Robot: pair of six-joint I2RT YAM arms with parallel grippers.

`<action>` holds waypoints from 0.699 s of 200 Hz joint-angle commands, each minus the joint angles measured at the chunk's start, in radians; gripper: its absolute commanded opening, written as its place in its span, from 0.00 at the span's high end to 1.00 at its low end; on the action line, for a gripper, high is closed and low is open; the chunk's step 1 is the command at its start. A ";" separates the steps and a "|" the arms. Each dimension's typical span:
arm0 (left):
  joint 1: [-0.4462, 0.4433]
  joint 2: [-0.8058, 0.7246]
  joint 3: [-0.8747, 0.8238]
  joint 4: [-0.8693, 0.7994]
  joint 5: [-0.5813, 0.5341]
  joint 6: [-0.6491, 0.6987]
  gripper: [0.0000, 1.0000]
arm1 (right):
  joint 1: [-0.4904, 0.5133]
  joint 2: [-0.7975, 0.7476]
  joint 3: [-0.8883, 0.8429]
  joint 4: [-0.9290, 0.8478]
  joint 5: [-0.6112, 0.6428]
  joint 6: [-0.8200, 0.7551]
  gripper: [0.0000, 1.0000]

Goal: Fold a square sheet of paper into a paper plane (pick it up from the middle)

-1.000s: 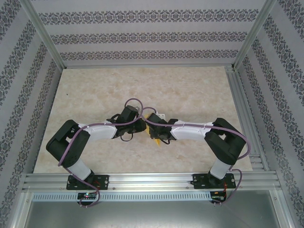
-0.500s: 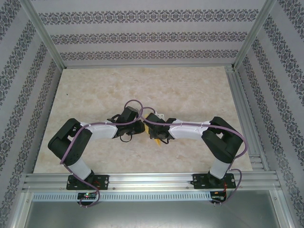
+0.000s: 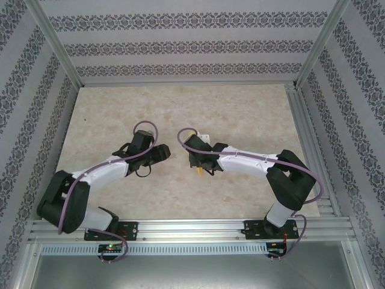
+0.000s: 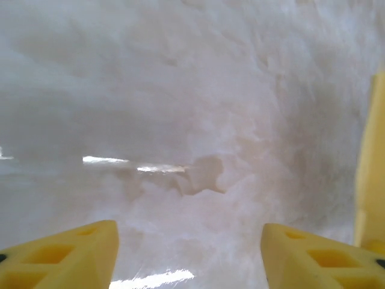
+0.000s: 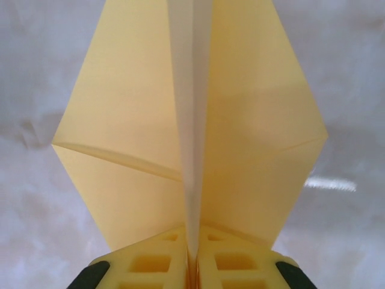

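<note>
Right jaws closed on paper plane [image 5: 192,120] at centre crease, plane held over mid counter [image 4: 180,90]. Left jaws open, empty. Risk: narrow one-sided pinch lets wings splay, folds relax, plane twist or slip.

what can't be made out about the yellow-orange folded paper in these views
Right wrist view: the yellow-orange folded paper has its far tip cut off by the top edge, and its near end is hidden between the shut fingers of the right gripper.
Top external view: the right gripper covers most of the paper, and the folds are too small to read.
Left wrist view: a blurred yellow strip is cut off by the right edge; unclear what it is.
</note>
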 commanded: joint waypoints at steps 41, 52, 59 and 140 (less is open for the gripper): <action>0.046 -0.230 -0.033 -0.247 -0.186 0.048 0.13 | -0.127 0.128 0.152 0.013 0.024 -0.145 0.88; 0.048 -0.247 -0.036 -0.265 -0.203 0.054 0.09 | -0.137 0.168 0.182 0.021 0.023 -0.165 0.88; 0.048 -0.254 -0.039 -0.274 -0.213 0.056 0.06 | -0.143 0.192 0.200 0.025 0.023 -0.177 0.88; 0.047 -0.253 -0.040 -0.294 -0.233 0.058 0.00 | -0.164 0.353 0.310 0.062 -0.012 -0.232 0.86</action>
